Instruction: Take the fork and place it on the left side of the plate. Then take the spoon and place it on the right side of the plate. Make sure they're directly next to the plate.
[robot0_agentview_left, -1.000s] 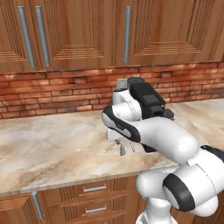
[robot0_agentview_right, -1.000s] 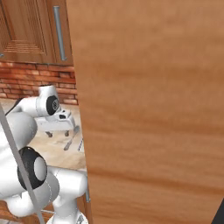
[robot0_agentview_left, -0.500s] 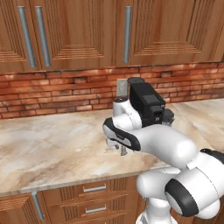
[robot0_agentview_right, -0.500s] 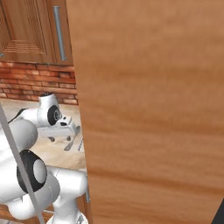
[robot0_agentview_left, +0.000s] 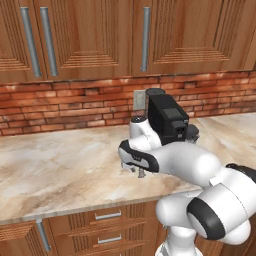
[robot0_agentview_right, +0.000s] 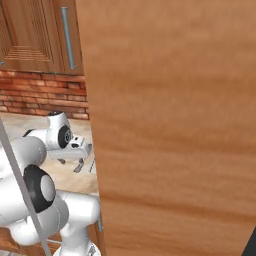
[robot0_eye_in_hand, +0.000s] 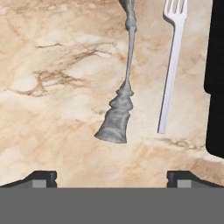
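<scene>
Fork (robot0_eye_in_hand: 171, 65) flat on marble bench (robot0_eye_in_hand: 52, 78), tines toward top of hand view, handle running down toward pincer (robot0_eye_in_hand: 111, 177). Beside it, apart and roughly parallel, second grey utensil (robot0_eye_in_hand: 122, 83) with flared ornate handle end (bowl end cut off at frame edge, likely the spoon). Pincer hovering above, tips spread wide, holding nothing. Fork offset toward one tip, so shift sideways to centre over mid-handle, align jaws across handle, descend straight, close without nudging neighbour. Dark object (robot0_eye_in_hand: 215, 78) along edge near fork; avoid contact. Behind bench: red brick backsplash (robot0_agentview_left: 65, 107), wooden wall cabinets (robot0_agentview_left: 90, 35), drawers (robot0_agentview_left: 107, 227) below.
</scene>
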